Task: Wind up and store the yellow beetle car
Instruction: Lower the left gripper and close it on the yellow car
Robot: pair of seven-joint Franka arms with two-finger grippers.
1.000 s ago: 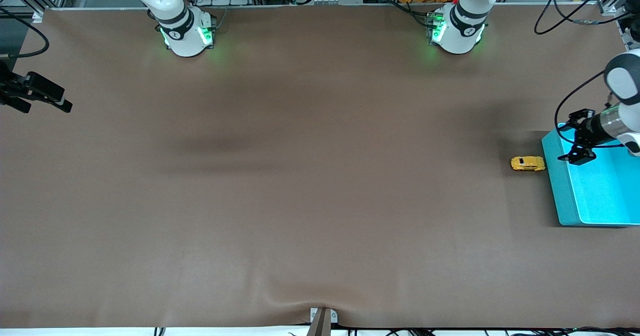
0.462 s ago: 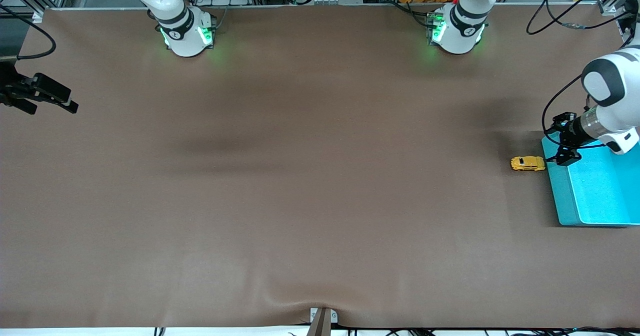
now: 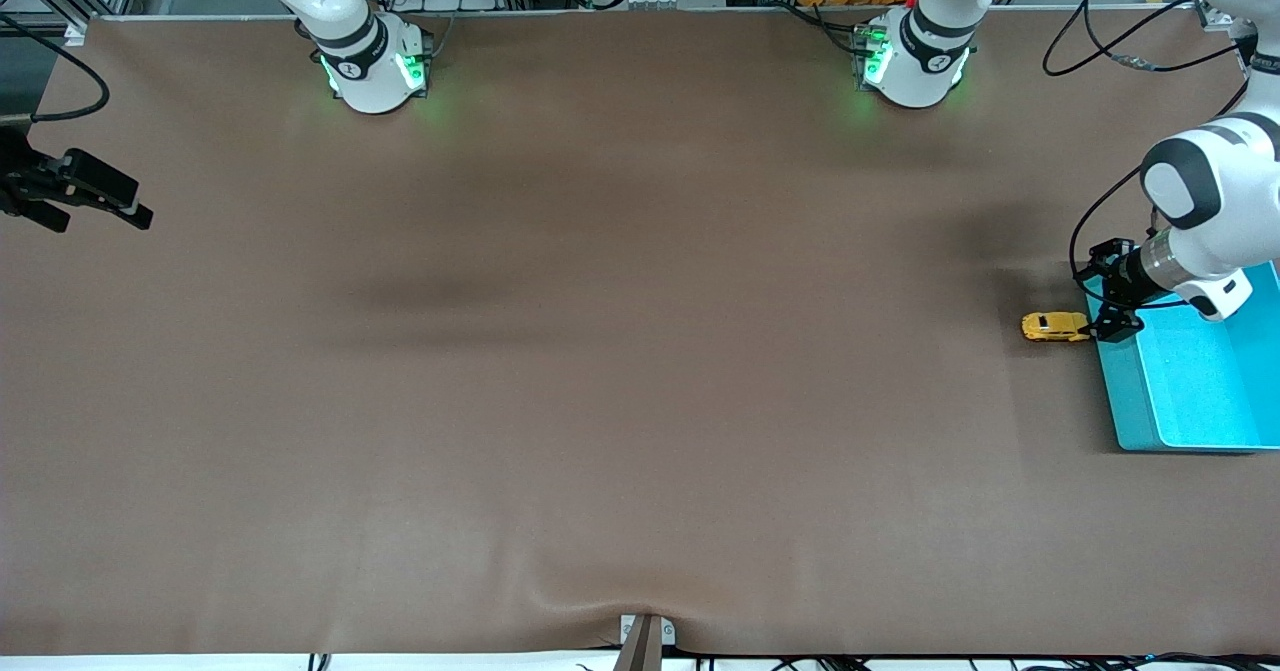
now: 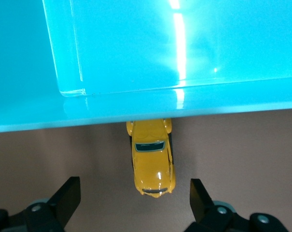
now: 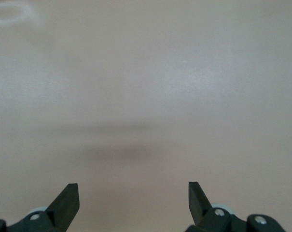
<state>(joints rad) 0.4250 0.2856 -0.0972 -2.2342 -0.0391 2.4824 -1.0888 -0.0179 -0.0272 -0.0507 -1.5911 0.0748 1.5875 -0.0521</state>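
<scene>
The yellow beetle car [image 3: 1055, 327] stands on the brown table right beside the turquoise bin [image 3: 1130, 391], at the left arm's end. In the left wrist view the car [image 4: 152, 164] lies ahead of my open fingers, its tail under the bin's rim [image 4: 136, 104]. My left gripper [image 3: 1108, 296] is open and empty, over the bin's corner next to the car; it shows in the left wrist view [image 4: 135, 197]. My right gripper [image 3: 95, 196] is open and empty at the right arm's end of the table, and it waits; it shows in the right wrist view [image 5: 133, 198].
The bin's inside shows nothing in it. The brown mat [image 3: 600, 351] covers the whole table. Both arm bases [image 3: 372, 66] [image 3: 912, 61] stand along the edge farthest from the front camera. A small bracket [image 3: 645, 636] sits at the nearest edge.
My left gripper has moved from over the bin's inside to over its corner beside the car. The car and the bin have not moved. The right gripper has barely shifted.
</scene>
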